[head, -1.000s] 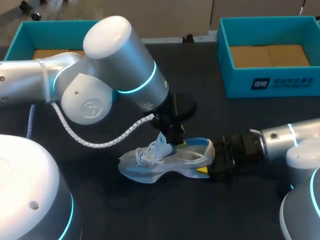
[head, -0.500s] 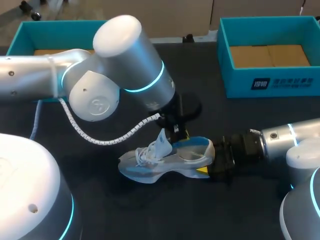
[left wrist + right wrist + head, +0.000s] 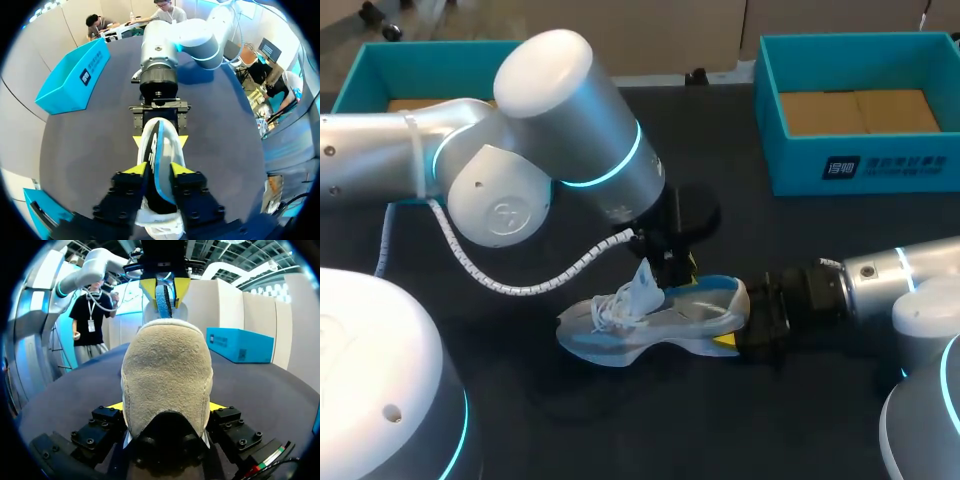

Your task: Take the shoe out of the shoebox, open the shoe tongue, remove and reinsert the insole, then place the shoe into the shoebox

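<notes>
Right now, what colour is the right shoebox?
The shoebox is teal, brown cardboard inside; clearest in the head view.

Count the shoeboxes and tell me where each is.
2. The left shoebox sits far left, partly behind the left arm; the right shoebox sits far right.

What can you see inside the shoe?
A blue insole stands partly in the shoe, pinched by the left claw. The inside toward the toe is hidden under the tongue.
</notes>
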`<state>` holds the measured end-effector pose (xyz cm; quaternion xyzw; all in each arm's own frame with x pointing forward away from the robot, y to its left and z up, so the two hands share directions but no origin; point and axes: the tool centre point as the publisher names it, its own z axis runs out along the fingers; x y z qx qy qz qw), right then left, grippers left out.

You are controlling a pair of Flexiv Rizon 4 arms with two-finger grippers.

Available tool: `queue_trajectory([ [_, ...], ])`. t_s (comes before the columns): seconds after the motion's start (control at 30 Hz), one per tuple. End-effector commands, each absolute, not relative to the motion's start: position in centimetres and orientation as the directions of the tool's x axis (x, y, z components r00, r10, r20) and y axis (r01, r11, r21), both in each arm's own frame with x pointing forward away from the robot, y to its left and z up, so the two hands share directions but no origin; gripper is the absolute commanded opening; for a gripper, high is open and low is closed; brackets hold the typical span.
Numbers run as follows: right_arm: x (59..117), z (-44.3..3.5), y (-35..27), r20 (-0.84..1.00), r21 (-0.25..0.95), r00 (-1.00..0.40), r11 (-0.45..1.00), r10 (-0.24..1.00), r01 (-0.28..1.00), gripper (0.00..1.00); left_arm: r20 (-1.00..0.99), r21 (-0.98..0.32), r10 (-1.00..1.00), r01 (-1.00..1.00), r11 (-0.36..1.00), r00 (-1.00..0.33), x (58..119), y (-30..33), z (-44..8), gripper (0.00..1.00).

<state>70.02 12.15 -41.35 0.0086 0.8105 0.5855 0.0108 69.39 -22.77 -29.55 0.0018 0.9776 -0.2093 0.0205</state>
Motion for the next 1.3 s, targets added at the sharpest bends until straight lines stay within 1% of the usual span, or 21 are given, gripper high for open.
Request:
queue_trajectory([
  [0.03, 69.9, -41.6, 12.4, -0.008, 0.949, -1.0, 0.317, 0.027, 0.001, 0.0, -0.04, -0.405, -0.001, 0.015, 0.914, -0.999, 69.4, -22.6, -29.9, 0.46],
  [0.17, 69.9, -41.6, 12.4, -0.008, 0.949, -1.0, 0.317, 0.027, 0.001, 0.0, -0.038, -0.4, 0.008, 0.022, 0.916, -0.999, 69.5, -22.7, -30.5, 0.48],
  [0.33, 69.9, -41.6, 12.4, -0.008, 0.949, -1.0, 0.317, 0.027, 0.001, 0.0, -0.054, -0.409, 0.017, 0.038, 0.912, -0.998, 69.7, -22.9, -31.0, 0.46],
  [0.47, 69.9, -41.6, 12.4, -0.008, 0.949, -1.0, 0.317, 0.027, 0.001, 0.0, -0.065, -0.407, 0.025, 0.049, 0.912, -0.998, 69.7, -23.0, -31.5, 0.46],
  [0.8, 69.9, -41.6, 12.4, -0.008, 0.949, -1.0, 0.317, 0.027, 0.001, 0.0, -0.062, -0.396, 0.023, 0.046, 0.917, -0.998, 70.3, -23.3, -32.5, 0.51],
  [0.97, 69.9, -41.6, 12.4, -0.008, 0.949, -1.0, 0.317, 0.027, 0.001, 0.0, -0.067, -0.386, 0.023, 0.048, 0.921, -0.997, 70.6, -23.5, -33.0, 0.47],
  [1.07, 69.9, -41.6, 12.4, -0.008, 0.949, -1.0, 0.317, 0.027, 0.001, 0.0, -0.064, -0.38, 0.027, 0.049, 0.924, -0.998, 70.7, -23.5, -33.5, 0.43],
  [1.3, 69.9, -41.6, 12.4, -0.008, 0.949, -1.0, 0.317, 0.027, 0.001, 0.0, -0.043, -0.385, 0.041, 0.054, 0.921, -0.998, 70.8, -23.4, -34.2, 0.41],
])
